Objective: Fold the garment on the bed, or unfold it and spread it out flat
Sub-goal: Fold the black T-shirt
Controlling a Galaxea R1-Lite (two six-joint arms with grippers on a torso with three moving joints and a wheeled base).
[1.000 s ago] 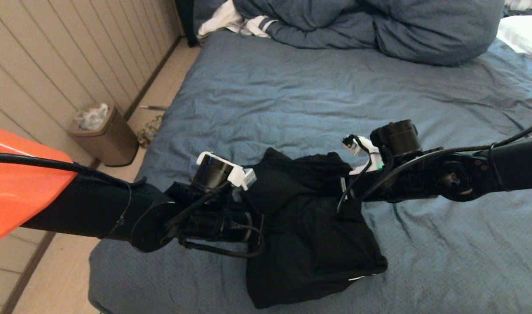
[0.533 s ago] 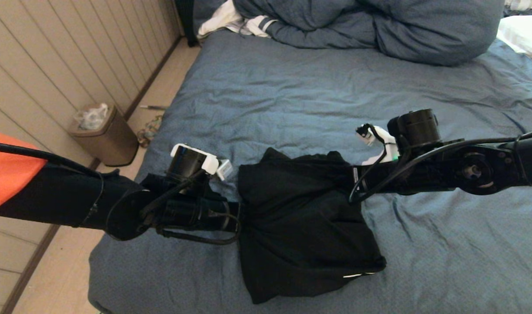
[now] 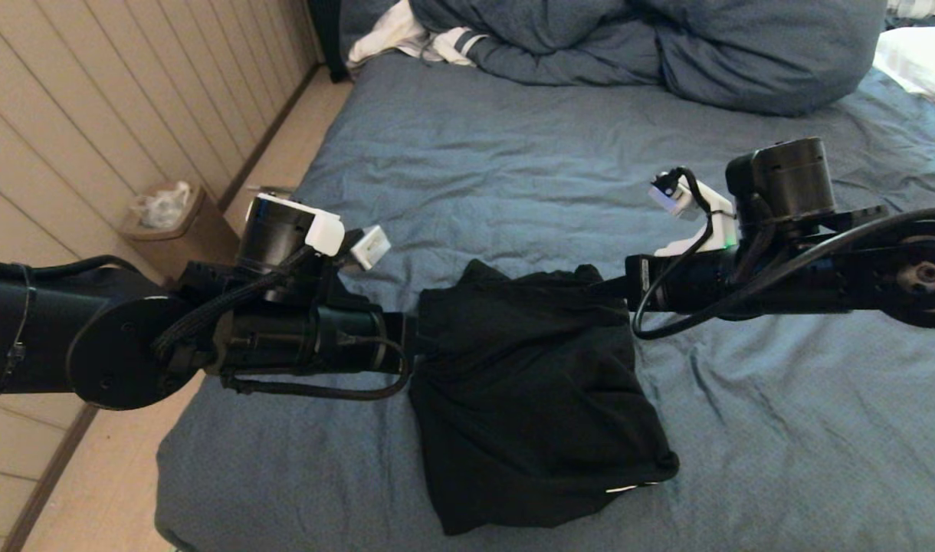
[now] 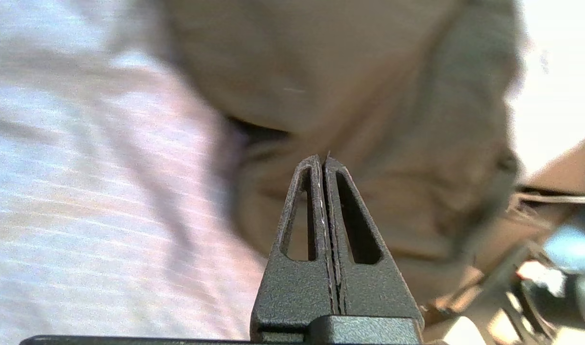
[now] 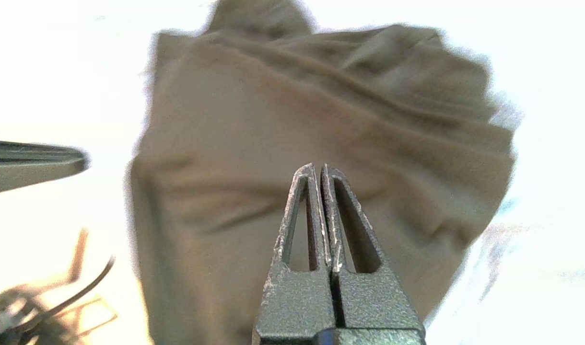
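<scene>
both grippers withdrew; garment (image 3: 536, 406) folded

The garment's (image 3: 536, 414) print is hidden (left wrist view blurred).

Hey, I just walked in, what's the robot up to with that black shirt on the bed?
The robot has both arms out over the bed, working on a black T-shirt that lies bunched in a rough folded heap near the foot edge. The left gripper and the right gripper are both shut with nothing between the fingers, one at each upper side of the shirt. Neither holds the cloth. A bunched duvet sits at the far end.
</scene>
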